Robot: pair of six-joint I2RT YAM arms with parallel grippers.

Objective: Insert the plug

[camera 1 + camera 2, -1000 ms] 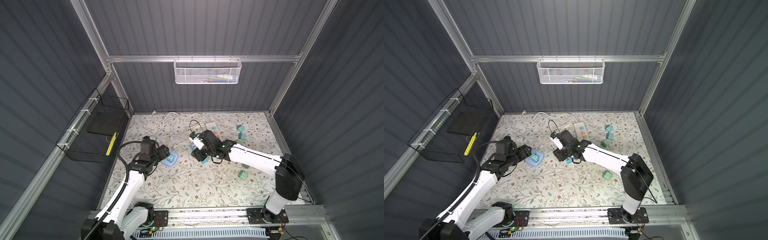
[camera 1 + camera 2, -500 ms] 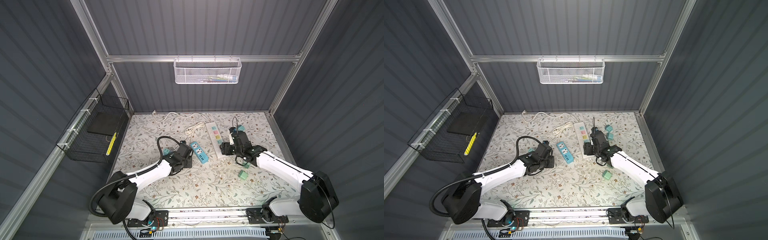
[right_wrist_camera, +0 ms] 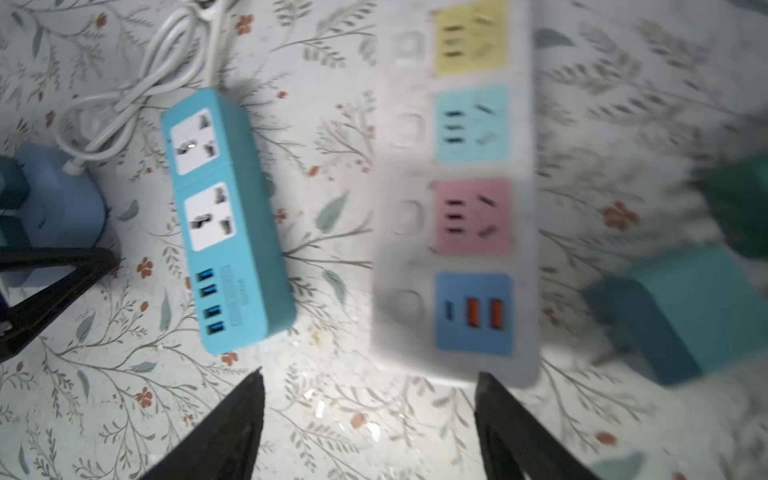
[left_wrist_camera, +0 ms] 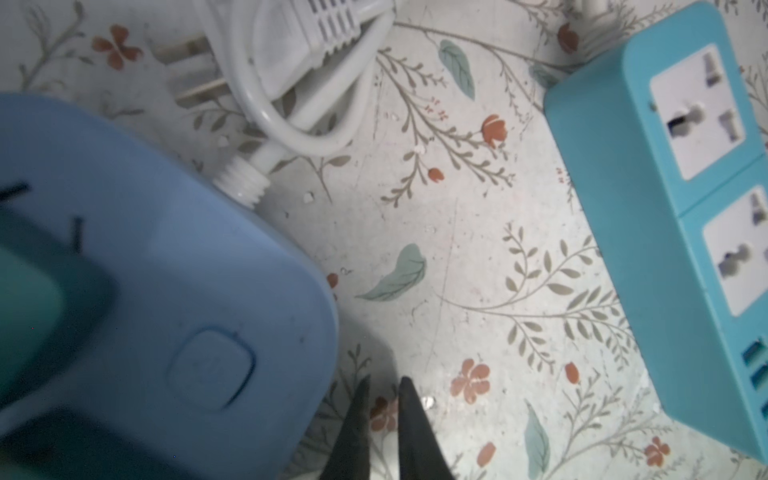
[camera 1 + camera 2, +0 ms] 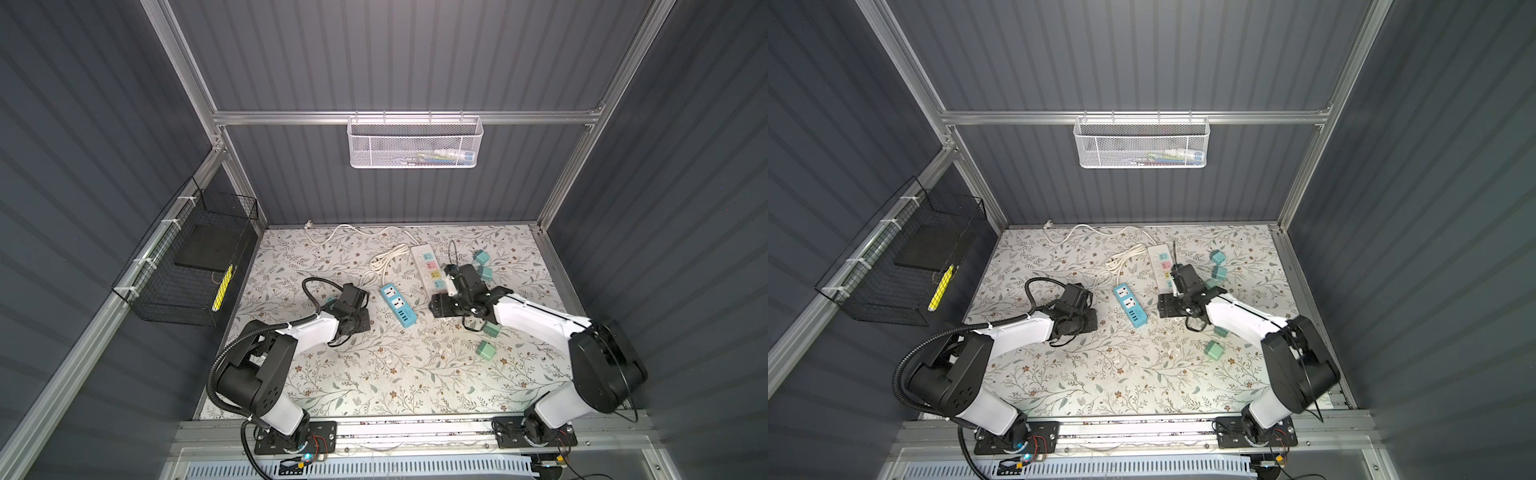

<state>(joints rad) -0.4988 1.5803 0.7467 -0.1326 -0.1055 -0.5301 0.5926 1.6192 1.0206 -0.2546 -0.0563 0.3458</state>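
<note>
Right wrist view: right jaws apart, empty; left jaws together, empty; teal plug (image 3: 685, 307) beside white power strip (image 3: 403, 174) may skid if nudged

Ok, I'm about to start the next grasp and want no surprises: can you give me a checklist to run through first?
1. Right gripper open: ok.
2. Left gripper shut, empty: ok.
3. Plug held by either gripper: not ok.
4. Loose teal plug lying beside white power strip: ok.
5. Teal power strip sockets free: ok.
6. That plug's prong condition: cannot tell, blurred.
</note>
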